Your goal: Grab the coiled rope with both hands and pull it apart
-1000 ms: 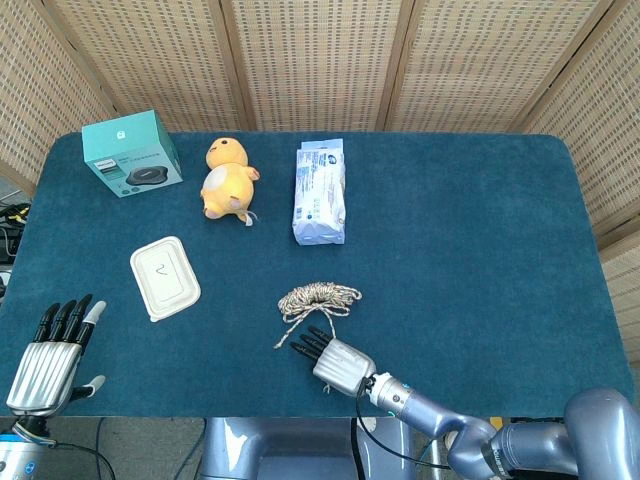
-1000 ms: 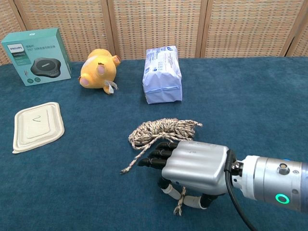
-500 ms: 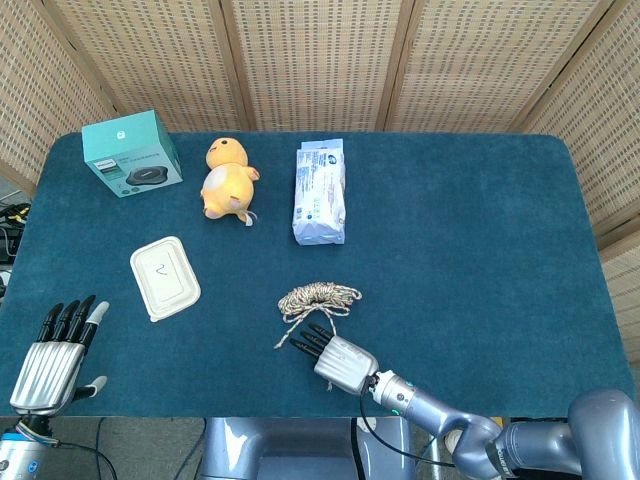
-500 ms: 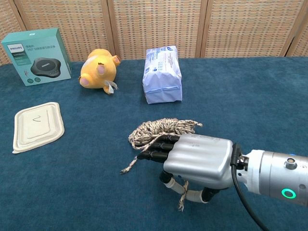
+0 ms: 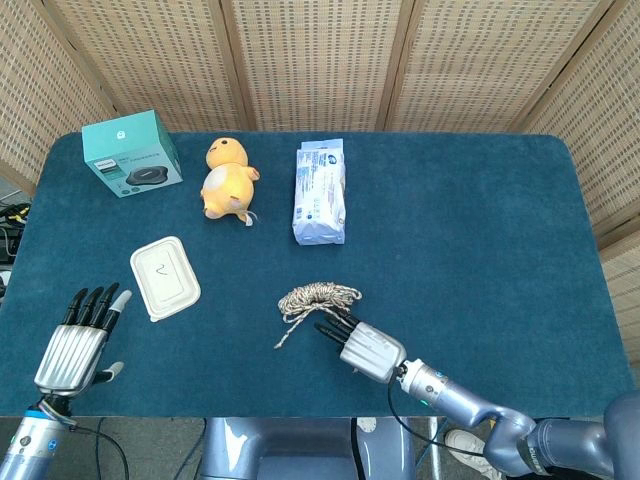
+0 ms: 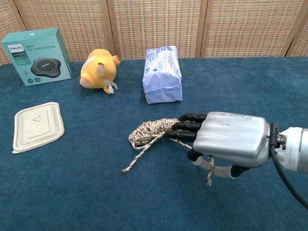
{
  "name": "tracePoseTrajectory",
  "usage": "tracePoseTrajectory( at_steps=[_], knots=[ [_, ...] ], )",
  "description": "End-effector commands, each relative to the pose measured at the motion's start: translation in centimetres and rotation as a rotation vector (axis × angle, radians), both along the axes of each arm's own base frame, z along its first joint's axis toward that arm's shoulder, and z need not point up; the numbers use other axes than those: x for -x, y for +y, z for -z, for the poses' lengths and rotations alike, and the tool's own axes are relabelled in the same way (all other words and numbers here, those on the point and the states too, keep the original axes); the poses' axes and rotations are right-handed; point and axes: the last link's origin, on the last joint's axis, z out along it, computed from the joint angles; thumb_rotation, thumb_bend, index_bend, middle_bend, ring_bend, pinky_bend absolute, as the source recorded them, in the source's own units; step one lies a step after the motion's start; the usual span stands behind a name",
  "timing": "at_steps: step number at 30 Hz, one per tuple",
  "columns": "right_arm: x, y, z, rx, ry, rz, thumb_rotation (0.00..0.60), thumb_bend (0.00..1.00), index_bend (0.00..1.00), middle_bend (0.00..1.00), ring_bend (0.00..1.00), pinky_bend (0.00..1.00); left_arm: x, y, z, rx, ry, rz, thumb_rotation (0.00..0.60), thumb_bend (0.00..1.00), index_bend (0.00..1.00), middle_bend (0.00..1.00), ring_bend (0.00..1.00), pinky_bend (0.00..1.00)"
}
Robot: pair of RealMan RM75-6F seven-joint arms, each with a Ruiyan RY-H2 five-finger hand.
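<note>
Rope (image 6: 153, 130) is lying coiled near the middle of the tabletop's front half, and the right hand (image 6: 226, 139) is at the coil's right side, palm down, its dark fingers (image 6: 185, 126) extended and touching the loops. One rope end is pinched between the tips of thumb and forefinger, so the hand already has a grip and is drawing the end out. Another loose tail is trailing from the coil toward the front edge. The left hand (image 5: 75, 345) is moving in, still well apart at the front left corner, fingers straight and spread, holding nothing, probably because the right side was secured first; the chest view is not showing it at all, and its forearm is cut off by the frame. Beyond it, a pale lidded container (image 5: 165, 277) is sitting toward the left edge. Along the back edge, a teal box (image 5: 131, 153) is standing in the left corner, a yellow plush toy (image 5: 228, 177) is lying beside it, and a wipes pack (image 5: 320, 192) is resting near the middle.
</note>
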Motion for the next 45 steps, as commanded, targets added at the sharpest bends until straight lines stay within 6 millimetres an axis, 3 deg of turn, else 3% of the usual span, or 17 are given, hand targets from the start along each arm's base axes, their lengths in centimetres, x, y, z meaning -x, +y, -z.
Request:
tracePoseTrajectory(
  at_steps=[1, 6, 13, 19, 25, 45],
  knots=[
    [0.8, -0.1, -0.9, 0.014, 0.004, 0.015, 0.6, 0.38, 0.67, 0.02, 0.0, 0.0, -1.0, 1.6, 1.2, 0.028, 0.022, 0.078, 0.6, 0.0, 0.0, 0.0, 0.0, 0.0],
    [1.7, -0.1, -1.6, 0.026, 0.01, 0.032, 0.6, 0.38, 0.67, 0.02, 0.0, 0.0, -3.0, 4.0, 3.4, 0.09, 0.031, 0.21, 0.6, 0.0, 0.01, 0.0, 0.0, 0.0],
    [2.0, -0.1, -1.8, 0.025, -0.001, 0.054, 0.6, 0.38, 0.67, 0.02, 0.0, 0.0, -6.1, 7.0, 7.2, 0.153, 0.031, 0.355, 0.6, 0.0, 0.29, 0.0, 0.0, 0.0],
    [2.1, -0.5, -1.7, 0.021, -0.002, 0.073, 0.6, 0.38, 0.67, 0.02, 0.0, 0.0, -8.1, 8.5, 10.1, 0.199, 0.068, 0.497, 0.6, 0.06, 0.42, 0.0, 0.0, 0.0],
    [2.4, -0.8, -1.5, 0.018, -0.001, 0.087, 0.6, 0.39, 0.67, 0.02, 0.0, 0.0, -9.4, 9.0, 12.6, 0.246, 0.031, 0.517, 0.6, 0.06, 0.47, 0.0, 0.0, 0.0],
    [2.6, -1.0, -0.8, 0.003, 0.006, 0.101, 0.6, 0.38, 0.67, 0.03, 0.0, 0.0, -11.7, 9.1, 18.4, 0.353, -0.127, 0.506, 0.6, 0.07, 0.47, 0.0, 0.0, 0.0]
  ],
)
